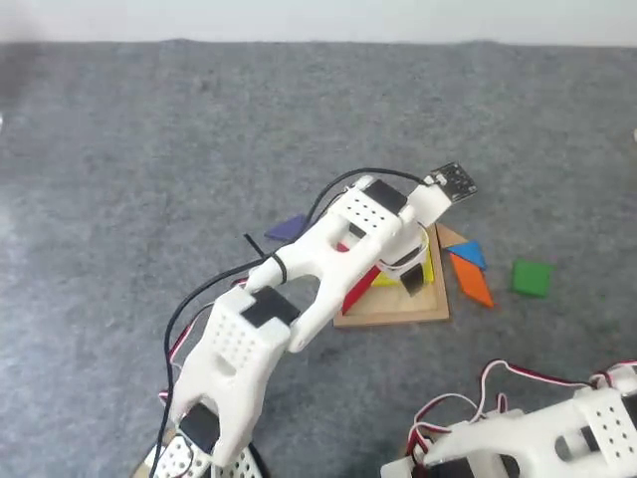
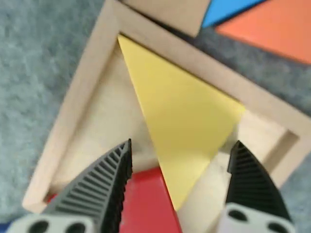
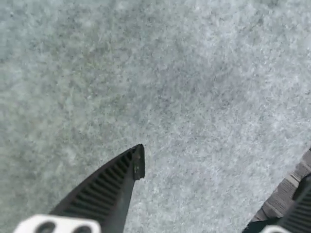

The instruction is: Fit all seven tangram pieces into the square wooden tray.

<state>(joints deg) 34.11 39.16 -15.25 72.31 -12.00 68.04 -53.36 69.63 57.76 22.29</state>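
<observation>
- Left claw [image 2: 182,148]: jaws spread wide with nothing gripped, set low over the tray [image 2: 82,82].
- Yellow triangle [image 2: 180,102]: large, plain yellow, clean straight edges. It lies inside the tray with its narrow corner pointing into the gap between the jaws.
- One finger [image 2: 248,179] stands just beside the triangle's edge; the other is apart from it, with tray floor showing between.
- A shadow runs along one edge of the yellow triangle. Whether it lies fully flat cannot be told.
- Red piece [image 2: 146,204]: inside the tray, abutting the yellow triangle near its narrow corner and partly covered by one finger.
- Tray: pale wood, square, raised rim. Bare floor shows on both sides of the yellow triangle.
- Tan piece [image 1: 450,236], blue piece [image 1: 471,252] and orange piece [image 1: 474,282]: clustered on the mat [image 1: 149,129] just beside the tray's right rim. The orange one is nearest the rim's front corner.
- Green square [image 1: 530,278]: further right, apart from the orange piece.
- Purple piece [image 1: 287,229]: on the tray's left side, apart from it, close by the left arm's upper link.
- Right claw [image 3: 223,165]: jaws wide, nothing between them, over the grey mat. In the high view its arm sits at the near right edge, well apart from the tray.
- The mat runs broad beyond the tray and to its left. The tightest side is the right rim, where three pieces crowd.
</observation>
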